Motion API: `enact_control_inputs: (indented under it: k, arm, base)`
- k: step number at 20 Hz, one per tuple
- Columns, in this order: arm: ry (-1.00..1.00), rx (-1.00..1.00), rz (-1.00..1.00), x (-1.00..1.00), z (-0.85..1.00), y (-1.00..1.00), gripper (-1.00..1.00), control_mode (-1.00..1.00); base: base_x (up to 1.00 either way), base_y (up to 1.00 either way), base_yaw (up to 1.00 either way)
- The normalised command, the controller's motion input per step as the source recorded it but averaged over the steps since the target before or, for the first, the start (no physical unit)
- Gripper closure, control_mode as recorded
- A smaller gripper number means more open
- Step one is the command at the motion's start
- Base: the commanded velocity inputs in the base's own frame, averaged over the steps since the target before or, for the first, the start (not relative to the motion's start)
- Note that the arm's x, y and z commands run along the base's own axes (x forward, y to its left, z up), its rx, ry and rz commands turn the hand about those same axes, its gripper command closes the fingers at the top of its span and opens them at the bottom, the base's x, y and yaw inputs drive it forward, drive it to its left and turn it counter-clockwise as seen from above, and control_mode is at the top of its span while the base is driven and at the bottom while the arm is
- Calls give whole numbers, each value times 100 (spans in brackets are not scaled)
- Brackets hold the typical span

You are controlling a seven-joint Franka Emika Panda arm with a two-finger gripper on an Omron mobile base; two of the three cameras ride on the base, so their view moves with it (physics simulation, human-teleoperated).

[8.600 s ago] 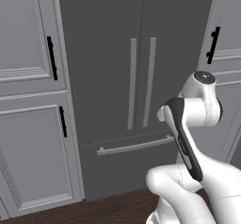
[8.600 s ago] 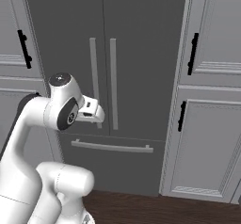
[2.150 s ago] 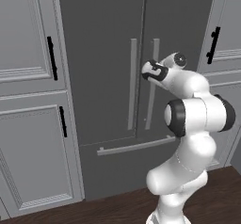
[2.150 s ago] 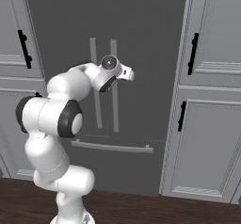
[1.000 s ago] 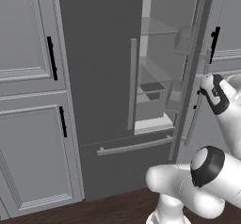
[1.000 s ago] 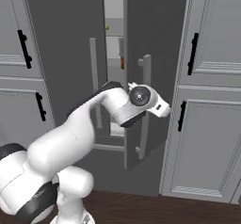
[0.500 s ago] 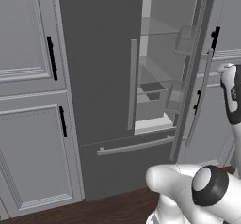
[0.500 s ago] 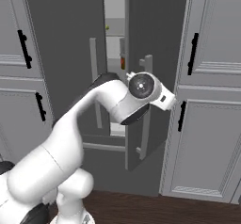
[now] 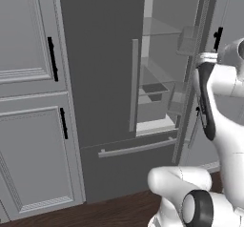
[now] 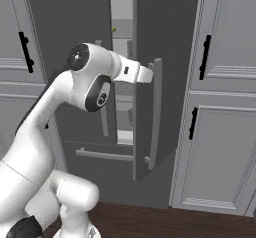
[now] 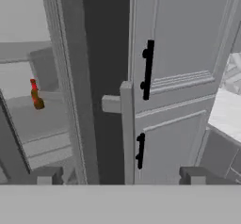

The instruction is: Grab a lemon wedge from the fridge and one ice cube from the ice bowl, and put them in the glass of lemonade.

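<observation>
Light grey panelled cabinets (image 9: 28, 102) with black handles flank the fridge (image 9: 102, 78), whose right door (image 10: 150, 72) stands swung open on glass shelves inside. At that door's pale bar handle (image 10: 156, 114) the claw (image 11: 120, 173) is spread wide, pinching nothing, with the handle between its fingertips (image 11: 46, 175) in the hand view. A small brown bottle (image 11: 36, 96) with a red cap stands inside the fridge.

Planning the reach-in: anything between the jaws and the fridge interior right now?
Yes. The fridge's right door is only part-way open, and the gripper, jaws open, sits at its handle on the outer side. The door edge stands between it and the shelves.
</observation>
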Motion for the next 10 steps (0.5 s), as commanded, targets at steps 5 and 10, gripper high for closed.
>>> enact_control_inputs:
  k: [5, 10]
  arm:
    - [6, -71, -19, 40, -35, 100, -100, -100]
    - [45, -63, -20, 55, 8, 70, -100, -100]
  base:
    - [0, 0, 0]
    - [0, 0, 0]
